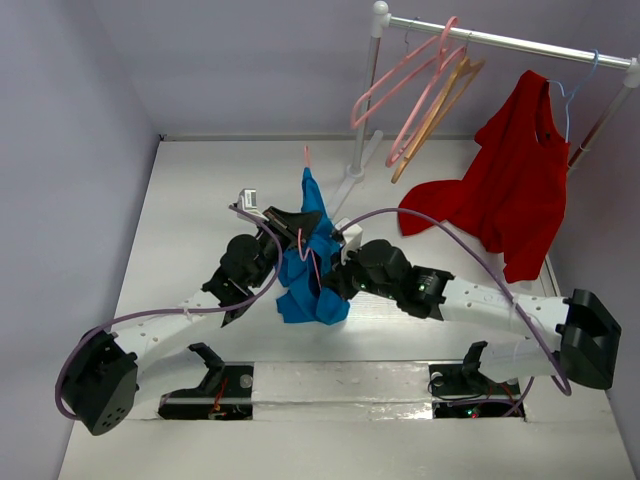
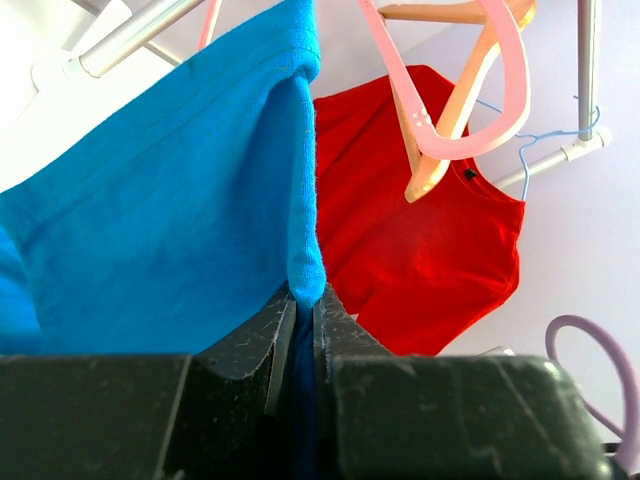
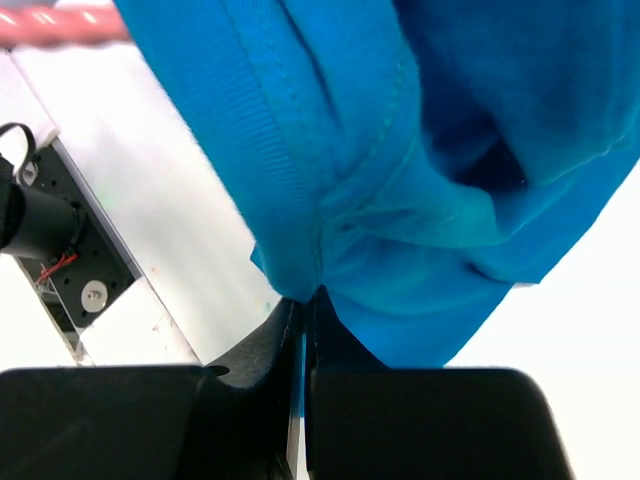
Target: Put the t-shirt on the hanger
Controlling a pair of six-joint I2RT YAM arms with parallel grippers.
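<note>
i saw the left gripper clamped tight on a folded edge of the t-shirt and the right gripper pinched on a bunched seam, the blue cloth hanging between the 2 arms over the surface, with the hook of the hanger poking out above it.

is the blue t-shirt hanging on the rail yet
No, the t-shirt is bunched between the left hand and the right hand above the table, well clear of the rail.
</note>
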